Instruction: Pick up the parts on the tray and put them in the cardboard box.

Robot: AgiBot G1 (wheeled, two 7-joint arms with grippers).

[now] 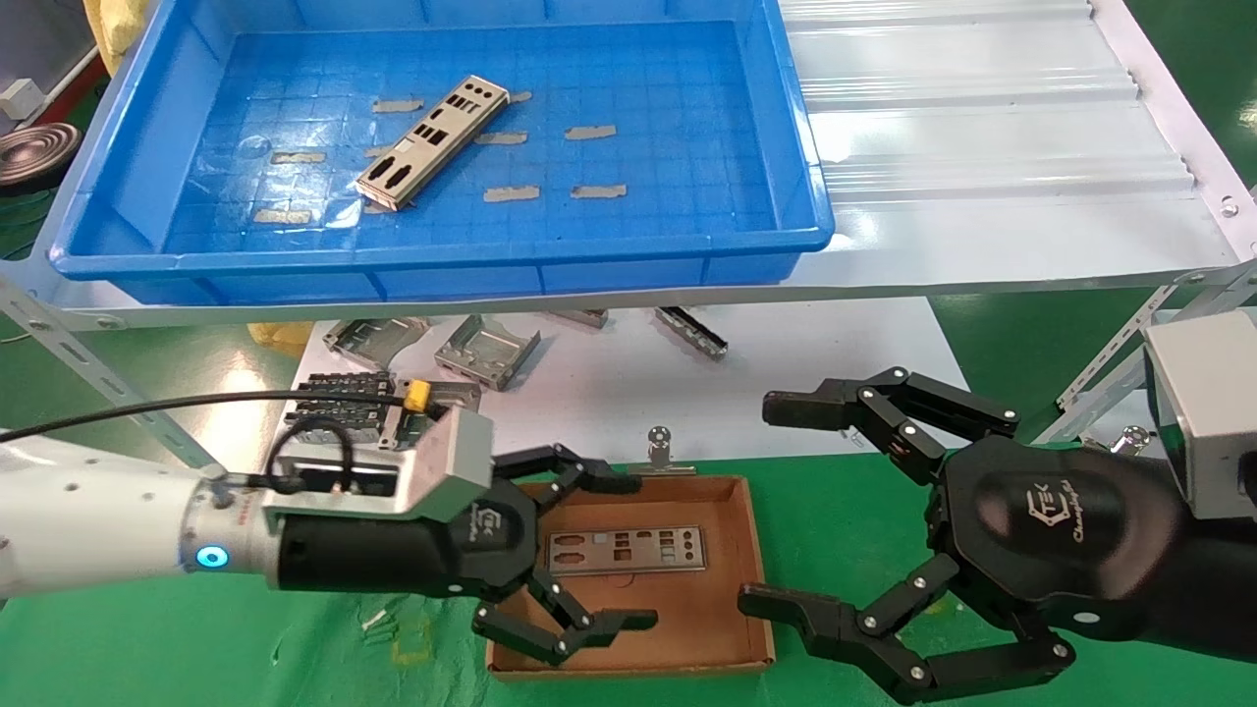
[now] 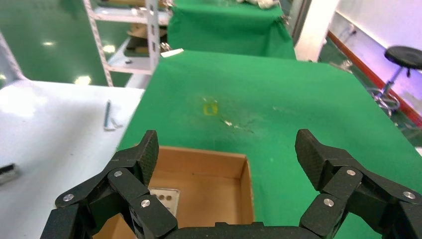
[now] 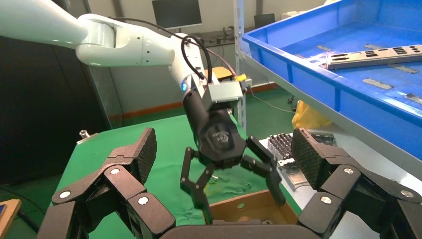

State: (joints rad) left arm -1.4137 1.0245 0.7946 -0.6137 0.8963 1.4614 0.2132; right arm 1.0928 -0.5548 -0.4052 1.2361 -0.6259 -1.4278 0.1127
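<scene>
I am holding my left gripper [image 1: 601,550] low over the cardboard box [image 1: 732,589], its fingers [image 2: 144,154] spread wide apart with nothing between them. One fingertip is hanging above the box's far wall and the other above its near part. Lying flat on the box floor, between those two fingers in the head view, is one silver I/O plate [image 1: 627,549], its long side running across the box. In my left wrist view only a corner of that plate [image 2: 164,196] is showing, beside the inner finger.

My right gripper [image 1: 776,506] is hovering just to the right of the box over the green cloth [image 1: 845,520], and its fingers [image 3: 311,157] are also standing wide open, empty. From my right wrist view I am looking straight across at my left gripper [image 3: 234,181] poised over the box rim [image 3: 244,206].

The second I/O plate [image 1: 433,142] is lying on the grid floor of the blue tray [image 1: 442,260], which is sitting on the raised shelf beyond the box. That plate is resting at a slant among several grey tape strips [image 1: 590,132] stuck to the tray floor. Under the shelf, on the white tabletop [image 1: 609,378], a few folded metal brackets [image 1: 487,351] are lying well apart from the box.
</scene>
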